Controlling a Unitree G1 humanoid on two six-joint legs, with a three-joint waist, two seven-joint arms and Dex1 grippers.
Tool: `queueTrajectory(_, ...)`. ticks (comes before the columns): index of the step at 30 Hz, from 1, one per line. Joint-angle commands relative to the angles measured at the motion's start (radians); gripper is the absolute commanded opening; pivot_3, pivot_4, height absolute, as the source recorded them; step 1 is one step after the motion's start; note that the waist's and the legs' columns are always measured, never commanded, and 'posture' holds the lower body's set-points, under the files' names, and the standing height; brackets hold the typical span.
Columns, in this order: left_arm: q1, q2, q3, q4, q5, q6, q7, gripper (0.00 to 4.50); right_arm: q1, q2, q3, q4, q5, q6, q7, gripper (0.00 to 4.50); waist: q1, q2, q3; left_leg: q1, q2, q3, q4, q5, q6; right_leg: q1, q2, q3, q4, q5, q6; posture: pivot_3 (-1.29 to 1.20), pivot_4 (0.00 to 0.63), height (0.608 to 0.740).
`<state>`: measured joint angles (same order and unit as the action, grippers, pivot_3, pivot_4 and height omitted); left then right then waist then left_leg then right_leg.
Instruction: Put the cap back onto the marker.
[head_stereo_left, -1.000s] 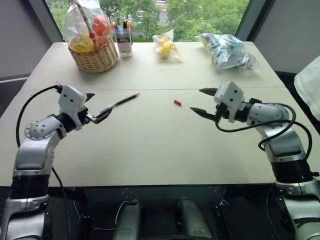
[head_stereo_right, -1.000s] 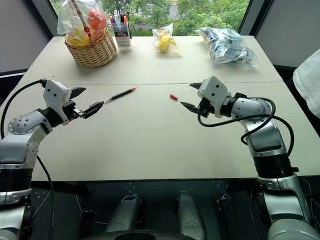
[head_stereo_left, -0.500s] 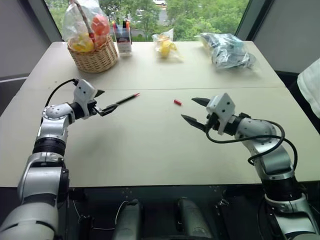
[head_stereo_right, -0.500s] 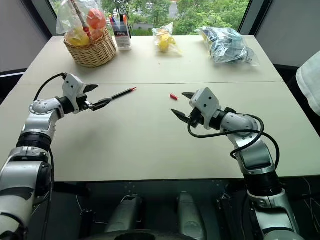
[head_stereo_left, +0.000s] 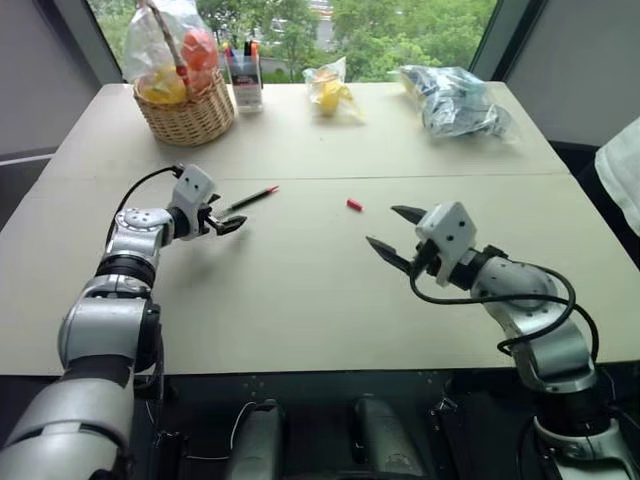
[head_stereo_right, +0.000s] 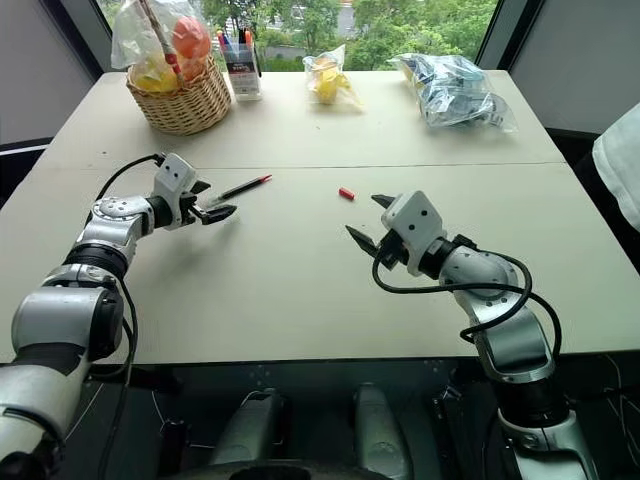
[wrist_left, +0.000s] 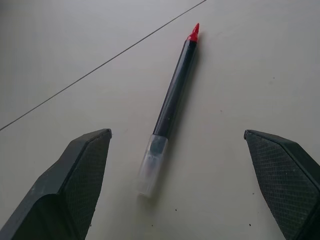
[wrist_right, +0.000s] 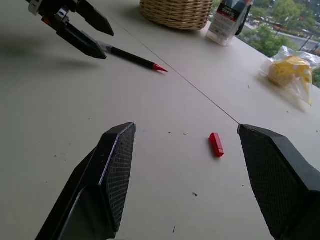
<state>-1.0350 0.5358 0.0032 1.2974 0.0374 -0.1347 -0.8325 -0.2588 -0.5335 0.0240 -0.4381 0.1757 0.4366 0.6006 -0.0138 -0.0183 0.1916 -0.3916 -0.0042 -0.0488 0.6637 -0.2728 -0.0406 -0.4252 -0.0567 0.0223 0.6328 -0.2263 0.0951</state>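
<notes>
My left gripper (head_stereo_left: 228, 222) gapes empty at the marker (wrist_left: 170, 107) | left wrist view adds its clear rear end (red tip far) | right gripper (head_stereo_right: 365, 220) wide, empty | cap (wrist_right: 216, 144) between marker and right gripper | no legible writing

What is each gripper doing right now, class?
Left gripper: open, empty, at the marker's clear end.
Right gripper: open, empty, facing the cap.
</notes>
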Motion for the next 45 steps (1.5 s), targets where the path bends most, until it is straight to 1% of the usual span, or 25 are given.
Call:
queueTrajectory(1, -0.036, -0.004, -0.002, 0.001, 0.022, 0.005, 0.021, 4.45, 0.006, -0.013, -0.034, -0.058, 0.002, 0.002, -0.017, 3.34, 0.000, 0.000, 0.000, 0.000, 0.000, 0.000, 0.000, 0.000, 0.000, 0.000, 0.000, 0.000, 0.000, 0.000, 0.000, 0.00, 0.150, 0.740)
queueTrajectory(14, -0.045, -0.052, 0.003, 0.036, 0.065, 0.110, 0.057, 4.45, 0.024, -0.036, -0.052, -0.092, -0.005, 0.023, -0.053, 3.34, 0.003, 0.000, 0.000, 0.000, 0.000, 0.000, 0.000, 0.000, 0.000, 0.001, 0.000, 0.000, 0.000, 0.000, 0.000, 0.00, 0.150, 0.740)
queueTrajectory(15, -0.044, -0.054, 0.002, 0.036, 0.067, 0.113, 0.053, 3.93, 0.024, -0.039, -0.054, -0.093, -0.004, 0.025, -0.054, 3.34, 0.003, 0.000, 0.000, 0.001, 0.000, 0.000, 0.000, 0.000, 0.000, 0.001, 0.000, 0.000, 0.000, 0.000, 0.000, 0.00, 0.150, 0.740)
queueTrajectory(16, -0.043, -0.056, 0.002, 0.036, 0.069, 0.117, 0.052, 3.65, 0.024, -0.040, -0.054, -0.094, -0.003, 0.026, -0.055, 3.34, 0.003, 0.000, 0.000, 0.001, 0.000, 0.000, 0.000, 0.000, 0.000, 0.001, 0.000, 0.000, 0.000, 0.000, 0.000, 0.00, 0.150, 0.740)
queueTrajectory(17, -0.042, -0.056, 0.003, 0.035, 0.070, 0.119, 0.051, 3.19, 0.023, -0.041, -0.054, -0.094, -0.003, 0.028, -0.056, 3.34, 0.003, 0.000, 0.000, 0.001, 0.000, 0.000, 0.000, 0.000, 0.000, 0.001, 0.000, 0.000, 0.000, 0.000, 0.000, 0.00, 0.150, 0.740)
queueTrajectory(21, -0.034, -0.064, 0.009, 0.033, 0.066, 0.123, 0.047, 1.17, 0.025, -0.050, -0.057, -0.098, -0.004, 0.034, -0.053, 3.34, 0.001, 0.000, 0.000, 0.001, 0.000, 0.000, 0.000, 0.000, 0.000, 0.001, 0.000, 0.000, 0.001, 0.000, 0.000, 0.00, 0.150, 0.740)
queueTrajectory(29, -0.017, -0.065, 0.022, 0.013, 0.051, 0.104, 0.008, 1.17, 0.018, -0.060, -0.055, -0.083, 0.000, 0.030, -0.037, 3.34, 0.002, 0.000, 0.000, 0.001, 0.000, 0.000, 0.000, 0.000, 0.000, 0.001, 0.000, 0.000, 0.001, 0.000, 0.000, 0.00, 0.150, 0.740)
queueTrajectory(34, 0.045, -0.061, -0.013, -0.031, 0.073, 0.046, -0.032, 1.17, 0.012, -0.065, -0.044, -0.075, 0.005, 0.029, -0.018, 3.34, 0.002, 0.000, 0.000, 0.001, 0.000, 0.000, 0.000, 0.000, 0.000, 0.001, 0.000, 0.000, 0.001, 0.000, 0.000, 0.00, 0.150, 0.740)
queueTrajectory(39, 0.152, -0.060, -0.046, -0.142, 0.089, -0.004, -0.030, 1.17, 0.002, -0.072, -0.037, -0.068, 0.011, 0.032, 0.009, 3.34, 0.001, 0.000, -0.001, 0.001, 0.000, 0.000, 0.000, 0.000, 0.000, 0.001, 0.000, 0.000, 0.001, 0.000, 0.000, 0.00, 0.150, 0.740)
queueTrajectory(45, 0.287, -0.064, -0.063, -0.351, 0.082, 0.038, 0.007, 1.17, -0.027, -0.086, -0.027, -0.046, 0.025, 0.038, 0.050, 3.34, 0.001, 0.002, -0.002, 0.002, 0.000, 0.000, 0.000, 0.000, 0.000, 0.002, -0.001, 0.000, 0.001, 0.000, 0.000, 0.00, 0.150, 0.740)
